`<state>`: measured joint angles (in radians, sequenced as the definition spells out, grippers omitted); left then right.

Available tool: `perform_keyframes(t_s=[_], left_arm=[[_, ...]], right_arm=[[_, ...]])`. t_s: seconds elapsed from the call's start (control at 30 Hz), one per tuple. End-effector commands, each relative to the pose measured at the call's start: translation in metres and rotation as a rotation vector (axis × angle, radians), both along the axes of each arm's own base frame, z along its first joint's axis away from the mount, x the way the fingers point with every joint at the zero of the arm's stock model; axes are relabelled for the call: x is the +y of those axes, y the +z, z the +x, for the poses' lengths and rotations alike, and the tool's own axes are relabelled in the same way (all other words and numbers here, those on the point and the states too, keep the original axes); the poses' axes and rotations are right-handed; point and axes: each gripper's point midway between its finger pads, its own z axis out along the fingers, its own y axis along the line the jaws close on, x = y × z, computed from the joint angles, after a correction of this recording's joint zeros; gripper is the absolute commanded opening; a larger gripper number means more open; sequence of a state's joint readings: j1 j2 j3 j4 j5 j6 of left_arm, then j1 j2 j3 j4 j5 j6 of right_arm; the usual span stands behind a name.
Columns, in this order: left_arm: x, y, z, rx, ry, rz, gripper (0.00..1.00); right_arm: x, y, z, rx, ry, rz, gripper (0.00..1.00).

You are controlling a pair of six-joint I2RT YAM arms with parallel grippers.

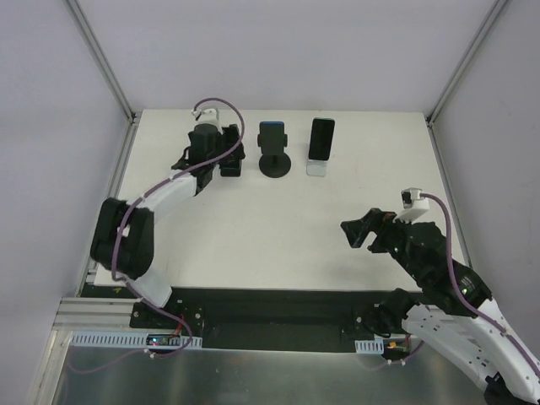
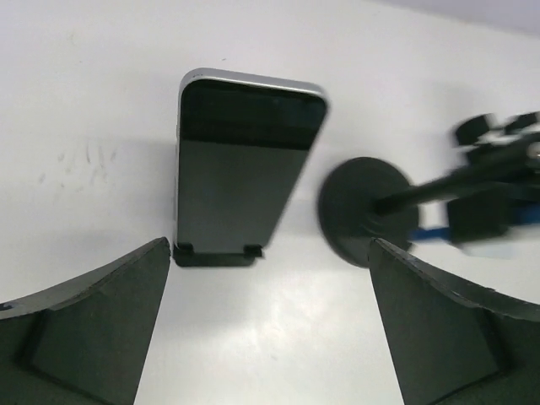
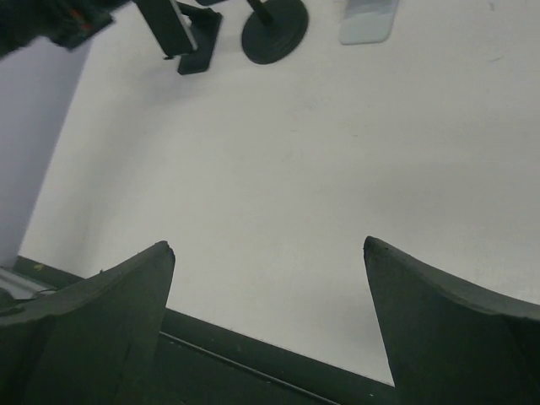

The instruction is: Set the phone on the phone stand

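A dark phone [image 2: 245,169] leans upright on a small black stand [image 2: 215,256] at the far left of the table. My left gripper [image 2: 270,245] is open and empty, its jaws wide apart just in front of that stand and touching nothing. In the top view the left gripper [image 1: 230,163] covers most of this phone. My right gripper [image 1: 359,232] is open and empty, high over the table's near right part; it also shows in the right wrist view [image 3: 268,245].
A black round-base stand [image 1: 275,163] holding a blue-edged phone [image 1: 272,133] stands right of the left gripper; its base [image 2: 359,207] is close to my right finger. Further right, another phone [image 1: 321,137] leans on a pale stand [image 1: 316,168]. Walls enclose the table.
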<state>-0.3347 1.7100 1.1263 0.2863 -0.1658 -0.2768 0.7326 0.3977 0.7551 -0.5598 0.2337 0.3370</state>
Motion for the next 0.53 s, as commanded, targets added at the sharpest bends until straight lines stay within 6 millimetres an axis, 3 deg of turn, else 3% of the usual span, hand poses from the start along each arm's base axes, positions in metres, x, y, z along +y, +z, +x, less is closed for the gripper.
perform_keyframes(t_s=[0.0,0.03,0.1,0.13,0.2,0.23,0.27,0.33,0.37,0.4,0.43,0.47,0.5], left_arm=[[-0.014,0.075,-0.060,-0.010,0.013,-0.351,0.99],[-0.017,0.102,-0.080,-0.035,-0.039,-0.410,0.99],[-0.012,0.116,-0.107,0.004,-0.073,-0.475,0.99],[-0.010,0.150,-0.128,-0.060,-0.123,-0.503,0.99],[-0.011,0.191,-0.156,-0.131,-0.234,-0.490,0.99],[-0.007,0.226,-0.177,-0.219,-0.274,-0.486,0.99],[-0.007,0.268,-0.196,-0.318,-0.348,-0.462,0.99],[-0.003,0.317,-0.230,-0.425,-0.415,-0.446,0.99],[-0.004,0.366,-0.260,-0.538,-0.500,-0.439,0.99],[-0.004,0.388,-0.277,-0.590,-0.541,-0.435,0.99],[-0.005,0.408,-0.296,-0.638,-0.590,-0.434,0.99],[-0.001,0.442,-0.324,-0.728,-0.635,-0.437,0.99],[-0.004,0.454,-0.341,-0.758,-0.691,-0.435,0.99]], right_arm=[[-0.040,-0.005,0.013,0.000,-0.140,-0.243,0.96],[-0.050,-0.003,0.011,0.001,-0.151,-0.305,0.96],[-0.069,0.004,0.012,-0.003,-0.212,-0.387,0.96],[-0.076,0.009,0.011,-0.007,-0.225,-0.420,0.96],[-0.098,0.033,0.005,-0.055,-0.270,-0.478,0.96],[-0.104,0.045,0.003,-0.083,-0.281,-0.487,0.96],[-0.112,0.069,-0.001,-0.145,-0.287,-0.486,0.96],[-0.120,0.105,-0.006,-0.240,-0.300,-0.445,0.96],[-0.122,0.121,-0.009,-0.283,-0.299,-0.424,0.96],[-0.126,0.151,-0.016,-0.363,-0.279,-0.417,0.96],[-0.128,0.168,-0.017,-0.407,-0.287,-0.396,0.96],[-0.131,0.181,-0.020,-0.435,-0.290,-0.394,0.96],[-0.137,0.203,-0.024,-0.471,-0.306,-0.385,0.96]])
